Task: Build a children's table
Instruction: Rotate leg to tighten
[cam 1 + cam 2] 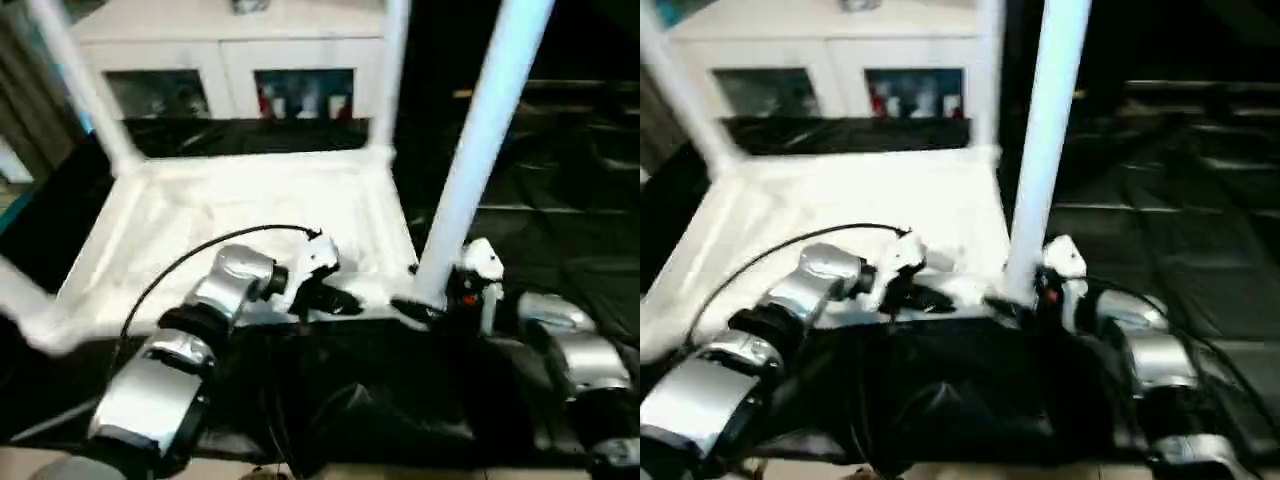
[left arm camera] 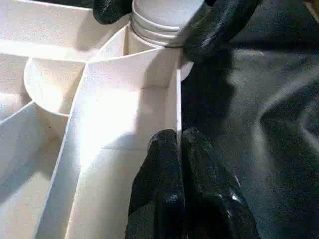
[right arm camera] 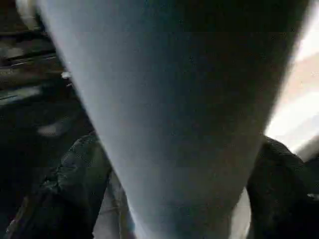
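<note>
The children's table lies upside down, its ribbed white underside [image 1: 250, 210] facing up on the black-covered work table. White tubular legs stand up from its corners: far left [image 1: 80, 80], far right [image 1: 392, 70] and near right [image 1: 480, 140]. My left gripper [image 1: 335, 300] is at the near edge, its black fingers [image 2: 159, 174] shut on the thin rim wall [image 2: 178, 109]. My right gripper [image 1: 420, 305] is at the foot of the near right leg [image 3: 169, 124], open, with one finger [image 3: 75, 189] on either side of the tube.
A white cabinet [image 1: 230, 60] with glass doors stands behind the work table. Crinkled black cover [image 1: 560, 200] spreads out to the right. A black cable [image 1: 180, 265] arcs over my left forearm. Another white leg [image 1: 25, 305] juts out at the near left corner.
</note>
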{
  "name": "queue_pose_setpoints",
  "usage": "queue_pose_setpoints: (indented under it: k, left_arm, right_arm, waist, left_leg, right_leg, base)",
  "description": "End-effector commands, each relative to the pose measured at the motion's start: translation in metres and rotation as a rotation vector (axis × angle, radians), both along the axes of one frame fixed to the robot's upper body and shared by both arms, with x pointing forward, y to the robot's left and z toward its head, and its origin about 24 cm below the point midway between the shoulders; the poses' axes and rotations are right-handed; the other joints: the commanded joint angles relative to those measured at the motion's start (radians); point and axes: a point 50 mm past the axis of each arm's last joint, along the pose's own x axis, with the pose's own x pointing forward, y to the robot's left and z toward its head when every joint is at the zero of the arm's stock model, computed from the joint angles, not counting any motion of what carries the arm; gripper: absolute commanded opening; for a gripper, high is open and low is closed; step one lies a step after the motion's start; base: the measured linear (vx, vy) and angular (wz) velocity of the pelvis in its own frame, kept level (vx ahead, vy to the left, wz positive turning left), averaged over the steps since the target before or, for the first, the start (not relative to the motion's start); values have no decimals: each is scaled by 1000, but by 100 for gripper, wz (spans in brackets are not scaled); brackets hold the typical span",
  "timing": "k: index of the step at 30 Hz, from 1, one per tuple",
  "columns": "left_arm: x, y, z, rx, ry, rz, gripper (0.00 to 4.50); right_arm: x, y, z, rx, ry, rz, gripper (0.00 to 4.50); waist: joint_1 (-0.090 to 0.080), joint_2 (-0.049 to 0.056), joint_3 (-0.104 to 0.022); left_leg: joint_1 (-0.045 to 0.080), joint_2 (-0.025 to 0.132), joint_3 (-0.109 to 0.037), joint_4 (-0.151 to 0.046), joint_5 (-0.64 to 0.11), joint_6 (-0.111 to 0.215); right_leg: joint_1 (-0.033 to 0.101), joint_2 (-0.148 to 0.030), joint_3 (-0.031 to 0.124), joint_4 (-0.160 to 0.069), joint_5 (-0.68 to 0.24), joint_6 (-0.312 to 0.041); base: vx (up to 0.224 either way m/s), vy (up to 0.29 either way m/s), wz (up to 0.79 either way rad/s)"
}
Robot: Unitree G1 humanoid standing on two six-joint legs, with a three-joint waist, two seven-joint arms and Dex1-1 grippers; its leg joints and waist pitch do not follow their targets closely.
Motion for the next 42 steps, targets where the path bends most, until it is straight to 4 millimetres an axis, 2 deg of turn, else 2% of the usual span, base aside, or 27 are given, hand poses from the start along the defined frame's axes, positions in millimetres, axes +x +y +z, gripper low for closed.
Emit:
queue_pose_setpoints:
  k: [1, 3, 6, 8, 10, 12, 15, 17, 19, 20, 22, 23, 24, 27, 28, 29, 30, 31, 32, 33, 34, 35, 36, 40, 41, 42]
  left_arm:
    - [-2, -1, 4, -7, 15, -59, 0]
    - [-2, 2, 4, -1, 21, -66, 0]
    - [-2, 6, 4, 11, 23, -72, 0]
    - [-2, 7, 4, 9, 22, -70, 0]
    - [-2, 7, 4, 4, 22, -69, 0]
    - [-2, 6, 4, -3, 15, -56, 0]
    - [0, 2, 3, -16, -2, -20, 0]
    - [3, -2, 3, -26, -25, 40, 0]
    - [10, -13, 5, -59, -60, 162, 0]
    - [10, -13, 5, -59, -60, 162, 0]
    - [15, -25, 6, -84, -85, 257, 0]
    - [15, -25, 6, -84, -85, 257, 0]
    - [15, -33, 5, -84, -94, 281, 0]
    - [11, -50, 0, -64, -107, 300, 0]
    - [8, -59, -2, -71, -104, 299, 0]
    - [8, -59, -2, -71, -104, 299, 0]
    - [6, -67, -2, -90, -92, 302, 0]
    - [4, -71, -2, -96, -87, 288, 0]
    - [3, -73, -2, -98, -88, 280, 0]
    - [3, -74, -2, -98, -88, 276, 0]
    - [3, -74, -1, -99, -91, 268, 0]
    - [3, -74, -1, -99, -91, 268, 0]
    - [3, -73, -1, -101, -97, 263, 0]
    - [5, -59, 1, -95, -112, 226, 0]
    - [5, -56, 2, -98, -112, 209, 0]
    - [5, -54, 2, -100, -112, 198, 0]
  right_arm:
    - [-8, 2, -7, -3, 57, 63, 386]
    - [-10, 0, -7, -8, 64, 78, 371]
    - [-12, -1, -8, -18, 81, 97, 350]
    - [-12, 0, -8, -13, 89, 100, 325]
    - [-13, 2, -9, -6, 94, 104, 316]
    - [-14, 5, -10, 2, 100, 110, 299]
    - [-17, 8, -13, 5, 104, 102, 282]
    - [-17, 9, -18, 0, 104, 41, 275]
    - [-11, 12, -31, -24, 104, -131, 272]
    - [-11, 12, -31, -24, 104, -131, 272]
    - [-5, 20, -44, -28, 118, -292, 271]
    - [-5, 20, -44, -28, 118, -292, 271]
    - [-2, 27, -49, -20, 132, -374, 270]
    - [7, 45, -58, 5, 161, -528, 270]
    - [11, 55, -59, 16, 175, -591, 270]
    - [11, 55, -59, 16, 175, -591, 270]
    - [15, 69, -59, 24, 172, -587, 270]
    - [14, 79, -55, 50, 160, -525, 270]
    - [14, 87, -52, 67, 145, -469, 270]
    - [13, 90, -50, 76, 138, -442, 270]
    - [13, 93, -47, 91, 126, -414, 326]
    - [13, 93, -47, 91, 126, -414, 340]
    - [13, 93, -45, 106, 127, -406, 342]
    - [10, 76, -36, 97, 75, -302, 386]
    - [9, 70, -34, 87, 62, -269, 391]
    - [8, 67, -33, 81, 55, -250, 391]
  waist:
    - [3, -26, -74]
    - [6, -25, -69]
    - [3, -24, -60]
    - [2, -23, -59]
    - [1, -22, -58]
    - [0, -23, -59]
    - [2, -24, -63]
    - [3, -25, -62]
    - [1, -25, -58]
    - [-2, -26, -56]
    - [-10, -24, -52]
    - [-10, -24, -52]
    - [-15, -28, -50]
    - [-27, -22, -42]
    - [-34, -13, -38]
    - [-47, -18, -35]
    - [-50, -19, -35]
    - [-57, -13, -34]
    - [-62, -13, -34]
    - [-63, -12, -35]
    - [-63, -8, -40]
    - [-63, -8, -40]
    - [-63, -10, -40]
    - [-58, -13, -47]
    - [-54, -15, -47]
    - [-46, -16, -46]
  left_leg:
    - [28, 61, -31, -44, -27, 193]
    - [25, 61, -30, -45, -55, 196]
    - [29, 66, -32, -61, -166, 136]
    - [33, 67, -33, -65, -208, 104]
    - [33, 68, -34, -70, -222, 84]
    - [33, 67, -34, -69, -219, 78]
    - [33, 65, -32, -63, -182, 92]
    - [31, 65, -31, -62, -162, 103]
    - [31, 64, -32, -66, -199, 89]
    - [33, 63, -33, -70, -234, 67]
    - [36, 63, -36, -77, -282, 29]
    - [36, 63, -36, -77, -282, 29]
    - [34, 59, -40, -81, -311, 13]
    - [43, 58, -44, -89, -394, -24]
    - [48, 56, -50, -92, -445, -45]
    - [54, 53, -54, -94, -504, -62]
    - [55, 52, -57, -94, -521, -65]
    - [60, 52, -60, -96, -558, -74]
    - [68, 51, -60, -95, -590, -73]
    - [68, 51, -60, -98, -594, -71]
    - [63, 54, -60, -104, -566, -64]
    - [63, 54, -60, -104, -566, -64]
    - [59, 55, -57, -106, -550, -61]
    - [48, 56, -51, -104, -468, -34]
    - [48, 57, -48, -101, -453, -24]
    - [52, 57, -40, -97, -433, -8]
  right_leg:
    - [40, -37, 21, -16, 142, -295]
    - [37, -38, 18, -21, 89, -289]
    - [36, -38, 19, -39, -91, -270]
    - [34, -38, 21, -44, -137, -263]
    - [35, -38, 21, -45, -153, -258]
    - [36, -38, 22, -43, -134, -258]
    - [37, -38, 23, -38, -71, -266]
    - [37, -39, 23, -36, -53, -267]
    - [33, -39, 22, -44, -118, -258]
    - [33, -40, 21, -52, -183, -246]
    - [28, -40, 24, -61, -272, -219]
    - [28, -40, 24, -61, -272, -219]
    - [32, -41, 22, -67, -327, -198]
    - [18, -40, 25, -82, -438, -157]
    - [14, -41, 23, -87, -495, -141]
    - [11, -39, 19, -95, -556, -119]
    - [12, -40, 18, -98, -578, -107]
    - [7, -38, 17, -103, -593, -95]
    - [4, -35, 14, -109, -589, -88]
    - [6, -35, 14, -110, -575, -89]
    - [15, -35, 17, -105, -500, -105]
    - [15, -35, 17, -105, -500, -105]
    - [16, -34, 19, -102, -454, -120]
    - [29, -36, 25, -87, -338, -162]
    - [30, -35, 26, -86, -320, -167]
    - [25, -35, 30, -86, -307, -178]
  base:
    - [0, 0, 0]
    - [0, 0, 0]
    - [0, 0, 0]
    - [0, 0, 0]
    - [0, 0, 0]
    - [0, 0, 0]
    - [0, 0, 0]
    - [0, 0, 0]
    - [0, 0, 0]
    - [0, 0, 0]
    - [0, 0, 0]
    - [0, 0, 0]
    - [0, 0, 0]
    - [0, 0, 0]
    - [0, 0, 0]
    - [0, 0, 0]
    - [0, 0, 0]
    - [0, 0, 0]
    - [0, 0, 0]
    - [0, 0, 0]
    - [0, 0, 0]
    - [0, 0, 0]
    - [0, 0, 0]
    - [0, 0, 0]
    - [0, 0, 0]
    - [0, 0, 0]
